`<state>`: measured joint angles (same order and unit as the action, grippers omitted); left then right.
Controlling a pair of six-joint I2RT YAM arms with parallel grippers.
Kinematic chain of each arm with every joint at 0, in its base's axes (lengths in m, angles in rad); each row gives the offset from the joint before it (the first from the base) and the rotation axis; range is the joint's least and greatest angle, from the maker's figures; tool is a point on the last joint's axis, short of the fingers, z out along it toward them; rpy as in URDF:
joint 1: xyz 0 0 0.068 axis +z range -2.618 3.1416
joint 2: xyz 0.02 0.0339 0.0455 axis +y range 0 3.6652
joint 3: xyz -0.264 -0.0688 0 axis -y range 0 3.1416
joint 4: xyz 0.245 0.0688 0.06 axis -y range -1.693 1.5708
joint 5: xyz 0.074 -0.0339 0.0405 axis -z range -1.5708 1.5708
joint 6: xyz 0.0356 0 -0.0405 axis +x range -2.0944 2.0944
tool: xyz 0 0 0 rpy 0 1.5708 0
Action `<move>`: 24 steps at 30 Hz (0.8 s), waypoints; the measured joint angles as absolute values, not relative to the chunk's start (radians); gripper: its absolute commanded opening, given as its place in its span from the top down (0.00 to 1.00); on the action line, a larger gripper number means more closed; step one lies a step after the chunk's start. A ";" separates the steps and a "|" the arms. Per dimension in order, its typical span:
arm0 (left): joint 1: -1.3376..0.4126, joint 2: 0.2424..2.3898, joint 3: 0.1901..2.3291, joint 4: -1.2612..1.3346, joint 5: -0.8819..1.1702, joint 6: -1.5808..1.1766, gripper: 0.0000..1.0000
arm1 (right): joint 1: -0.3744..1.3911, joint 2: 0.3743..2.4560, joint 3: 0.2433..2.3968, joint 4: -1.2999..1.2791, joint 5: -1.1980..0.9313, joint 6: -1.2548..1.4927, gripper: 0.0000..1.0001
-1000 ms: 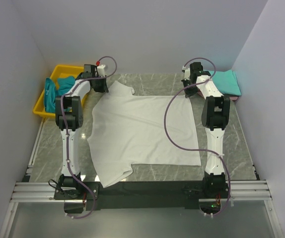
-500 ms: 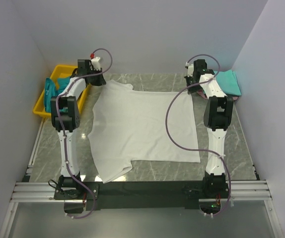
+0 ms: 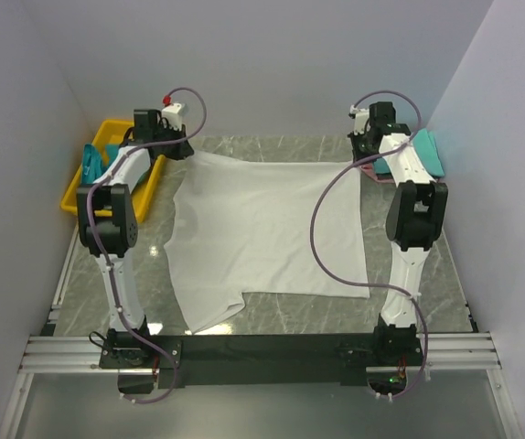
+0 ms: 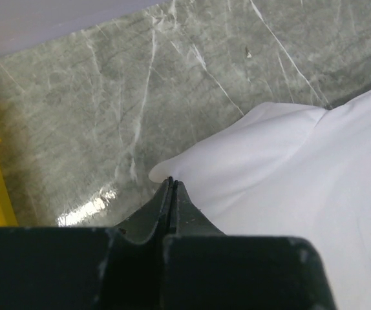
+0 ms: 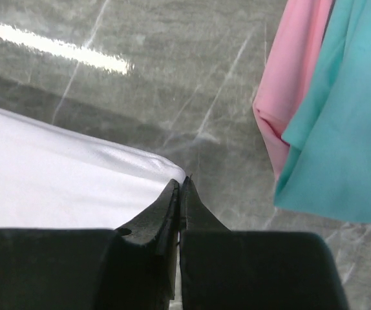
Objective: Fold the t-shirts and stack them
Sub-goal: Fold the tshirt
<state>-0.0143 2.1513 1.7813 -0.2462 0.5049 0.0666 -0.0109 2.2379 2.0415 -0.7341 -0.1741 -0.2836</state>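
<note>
The white t-shirt (image 3: 262, 229) lies spread nearly flat across the table (image 3: 290, 315), one sleeve pointing toward the near edge. At far right, a folded teal t-shirt (image 3: 424, 151) rests on a pink t-shirt (image 5: 295, 84) — stacked.

High rear overview of whole table (image 3: 290, 315); two close wrist views onto the white t-shirt (image 3: 262, 229).

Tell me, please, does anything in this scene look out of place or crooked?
Only small things. A teal t-shirt hangs crumpled over the rim of the yellow tray. The white t-shirt lies slightly skewed, its near left sleeve sticking out.
</note>
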 measured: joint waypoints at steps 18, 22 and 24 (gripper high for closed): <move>0.030 1.911 1.452 -0.255 0.571 0.160 1.00 | -0.023 2.135 1.849 -0.738 -0.247 -0.369 1.00; 0.030 1.880 1.400 -0.258 0.583 0.173 0.99 | -0.023 2.123 1.824 -0.744 -0.255 -0.392 1.00; 0.030 1.871 1.378 -0.259 0.584 0.179 1.00 | -0.023 2.122 1.815 -0.747 -0.257 -0.404 1.00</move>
